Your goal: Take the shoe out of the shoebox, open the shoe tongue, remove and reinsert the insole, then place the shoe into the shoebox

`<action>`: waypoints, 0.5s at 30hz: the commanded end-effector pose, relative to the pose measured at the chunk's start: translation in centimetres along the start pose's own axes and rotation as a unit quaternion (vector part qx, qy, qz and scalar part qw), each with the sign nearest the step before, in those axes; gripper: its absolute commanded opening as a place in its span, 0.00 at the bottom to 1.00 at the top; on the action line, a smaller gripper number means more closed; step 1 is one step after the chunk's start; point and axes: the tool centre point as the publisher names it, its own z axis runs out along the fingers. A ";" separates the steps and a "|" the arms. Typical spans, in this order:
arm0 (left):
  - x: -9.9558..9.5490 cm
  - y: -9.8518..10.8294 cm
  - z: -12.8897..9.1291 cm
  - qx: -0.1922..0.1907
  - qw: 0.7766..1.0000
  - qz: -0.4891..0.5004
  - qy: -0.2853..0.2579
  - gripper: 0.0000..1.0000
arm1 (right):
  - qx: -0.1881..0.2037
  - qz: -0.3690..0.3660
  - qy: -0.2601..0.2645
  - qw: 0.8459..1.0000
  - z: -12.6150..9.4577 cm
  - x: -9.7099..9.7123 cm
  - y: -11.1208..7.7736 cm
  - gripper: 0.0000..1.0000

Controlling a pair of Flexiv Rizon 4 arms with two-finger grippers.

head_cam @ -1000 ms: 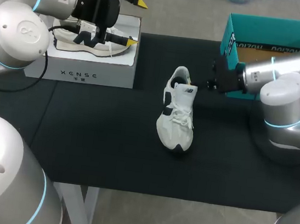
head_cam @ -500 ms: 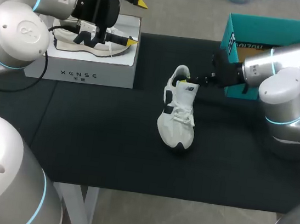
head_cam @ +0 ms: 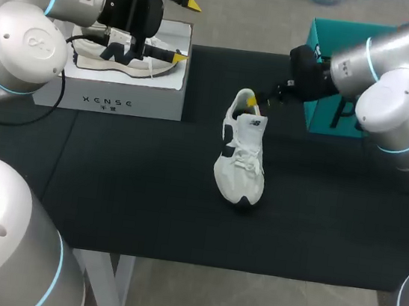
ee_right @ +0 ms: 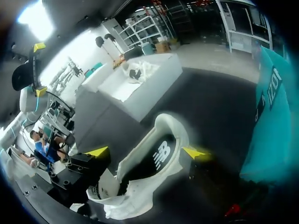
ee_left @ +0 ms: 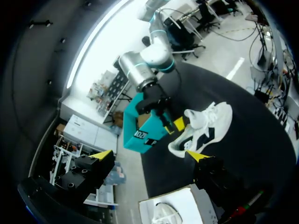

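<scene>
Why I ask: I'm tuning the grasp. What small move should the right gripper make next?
Probably lower slightly and close on the heel of the white shoe: the right gripper is open, with its yellow tips on either side of the heel collar, not yet gripping it.

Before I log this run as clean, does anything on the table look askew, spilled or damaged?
Nothing stands out. The white shoe stands upright on its sole on the table; a second shoe lies inside the white shoebox.

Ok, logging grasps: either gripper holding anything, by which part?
Nothing; right gripper straddles the shoe at its heel, open; left gripper open over the white shoebox.
</scene>
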 end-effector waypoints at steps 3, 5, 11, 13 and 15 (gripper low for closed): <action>-0.1 0.0 0.1 -0.001 1.000 0.000 0.001 1.00 | 0.018 0.027 -0.110 0.993 -1.6 0.5 1.3 1.00; -0.1 0.0 0.1 -0.001 1.000 0.000 0.001 1.00 | 0.018 0.027 -0.110 0.993 -1.6 0.5 1.3 1.00; -0.1 0.0 0.1 -0.001 1.000 0.000 0.001 1.00 | 0.018 0.027 -0.110 0.993 -1.6 0.5 1.3 1.00; -0.1 0.0 0.1 -0.001 1.000 0.000 0.001 1.00 | 0.018 0.027 -0.110 0.993 -1.6 0.5 1.3 1.00; -0.1 0.0 0.1 -0.001 1.000 0.000 0.001 1.00 | 0.181 0.024 -0.231 0.956 -0.9 1.0 1.3 1.00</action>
